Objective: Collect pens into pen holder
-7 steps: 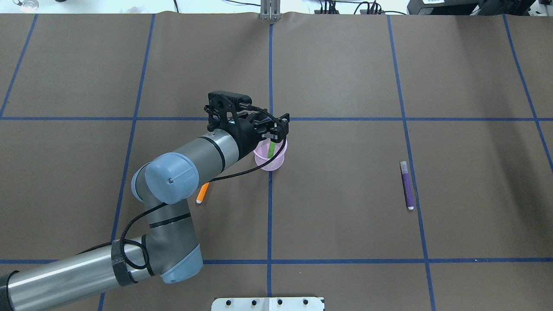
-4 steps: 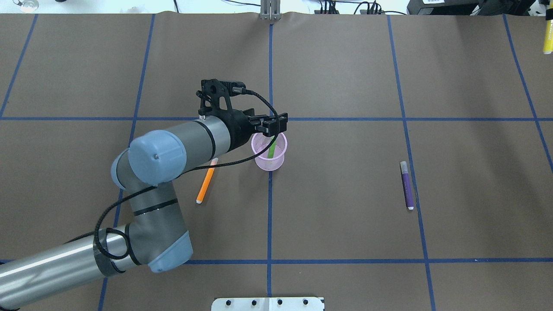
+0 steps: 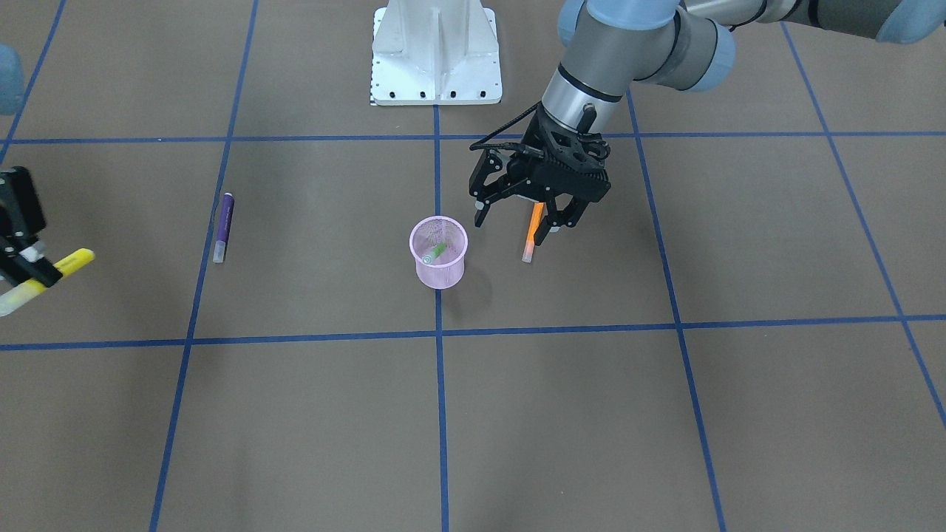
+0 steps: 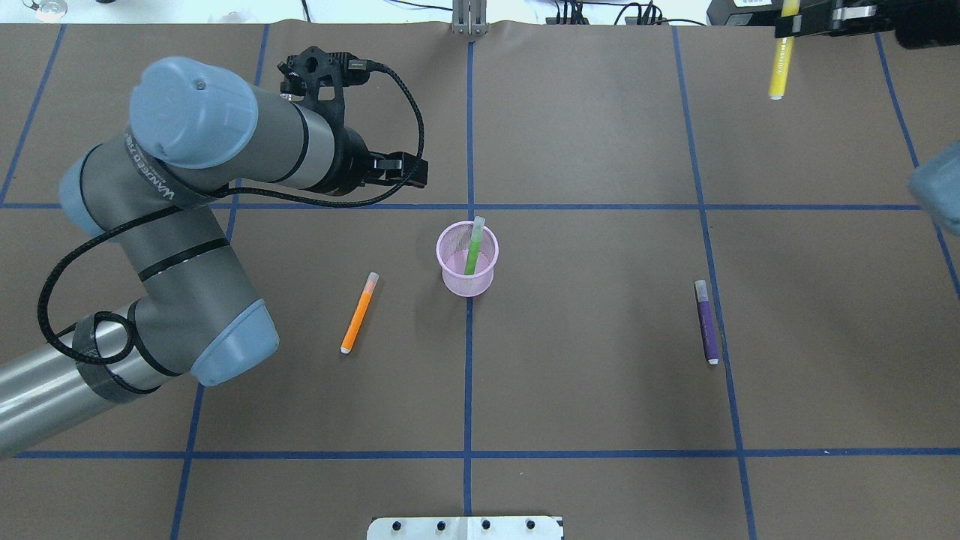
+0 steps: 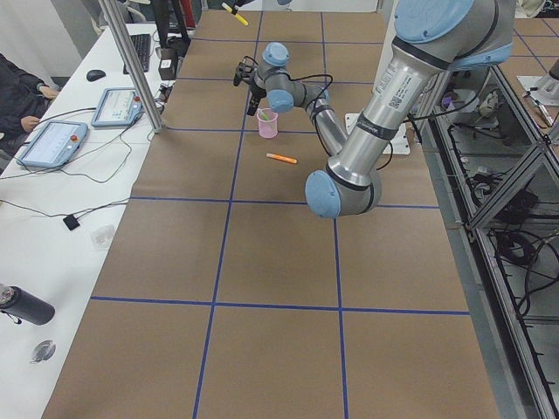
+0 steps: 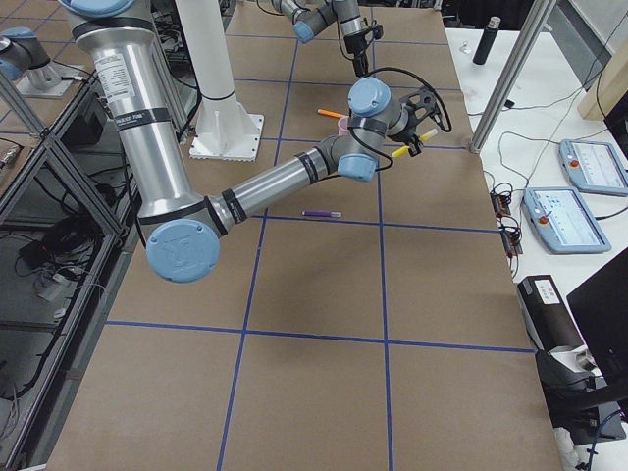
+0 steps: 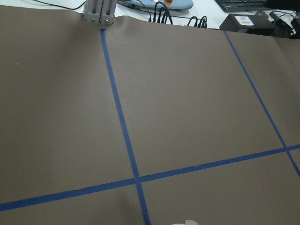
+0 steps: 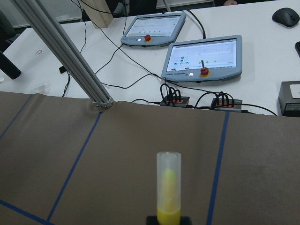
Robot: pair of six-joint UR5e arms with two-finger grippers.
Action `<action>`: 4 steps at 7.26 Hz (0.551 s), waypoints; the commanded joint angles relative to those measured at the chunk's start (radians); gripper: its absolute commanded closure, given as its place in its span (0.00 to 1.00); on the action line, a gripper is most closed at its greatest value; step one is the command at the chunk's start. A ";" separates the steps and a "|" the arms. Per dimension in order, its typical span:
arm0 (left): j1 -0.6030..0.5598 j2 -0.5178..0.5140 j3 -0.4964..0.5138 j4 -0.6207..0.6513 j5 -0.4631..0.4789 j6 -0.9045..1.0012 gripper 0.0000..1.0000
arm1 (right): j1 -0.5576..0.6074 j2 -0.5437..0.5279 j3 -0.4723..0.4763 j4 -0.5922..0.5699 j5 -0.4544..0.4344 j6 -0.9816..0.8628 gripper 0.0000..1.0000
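The pink mesh pen holder (image 4: 467,271) (image 3: 438,267) stands at the table's middle with a green pen (image 4: 472,251) (image 3: 437,251) leaning inside it. My left gripper (image 4: 417,171) (image 3: 515,222) hangs open and empty, raised to the far left of the holder. An orange pen (image 4: 359,313) (image 3: 531,235) lies on the mat left of the holder. On the right half lies a purple pen (image 4: 706,322) (image 3: 223,225). My right gripper (image 4: 786,28) (image 3: 28,267) is shut on a yellow pen (image 4: 778,67) (image 3: 70,260) (image 8: 168,192), high above the far right corner.
Blue tape lines (image 4: 469,375) divide the brown mat into squares. The robot's white base plate (image 4: 465,527) (image 3: 436,52) sits at the near edge and an aluminium post (image 4: 469,19) at the far edge. Teach pendants (image 8: 201,56) and cables lie beyond the mat.
My left gripper has let go of the green pen, which stays in the holder, and has pulled up and away to the left. The right gripper came in at the top right with the yellow pen.
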 commanded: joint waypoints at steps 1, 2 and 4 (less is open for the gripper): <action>0.003 0.000 0.024 0.151 -0.030 0.091 0.09 | -0.206 0.028 0.028 0.094 -0.252 0.020 1.00; 0.009 0.001 0.078 0.150 -0.032 0.125 0.09 | -0.259 0.043 0.044 0.094 -0.303 0.022 1.00; 0.031 0.001 0.161 0.135 -0.100 0.133 0.10 | -0.374 0.066 0.065 0.094 -0.444 0.020 1.00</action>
